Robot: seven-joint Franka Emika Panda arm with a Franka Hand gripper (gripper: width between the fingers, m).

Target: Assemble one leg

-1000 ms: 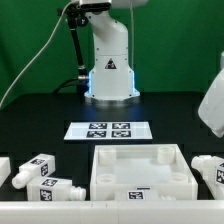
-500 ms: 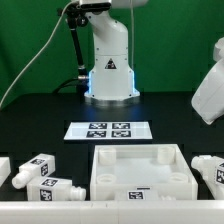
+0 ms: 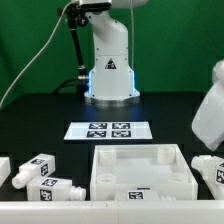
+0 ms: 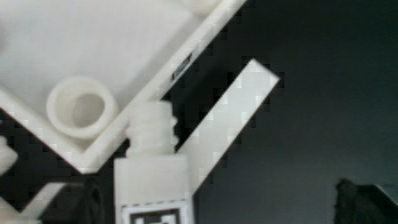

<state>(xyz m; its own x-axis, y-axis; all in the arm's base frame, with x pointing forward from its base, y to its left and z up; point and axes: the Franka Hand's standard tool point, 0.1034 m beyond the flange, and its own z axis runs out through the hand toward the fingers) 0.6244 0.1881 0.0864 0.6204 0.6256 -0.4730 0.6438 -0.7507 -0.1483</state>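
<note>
Leg (image 3: 211,168) at three o'clock of the tabletop (image 3: 135,170) in the exterior view, on the black table. Lies on its side, just beside the tabletop's wall. In the wrist view, points its narrow screw end close to the tabletop's rim. Hangs directly above it: gripper (image 3: 206,132), a white blur. The claw is open. Other legs (image 3: 42,176) at nine o'clock.

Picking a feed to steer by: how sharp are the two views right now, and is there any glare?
Exterior view: evenly lit, sharp on the marker board and tabletop; the arm is a soft white mass. Wrist view: blurred throughout, the leg and its tag smeared; white plastic looks washed out.
</note>
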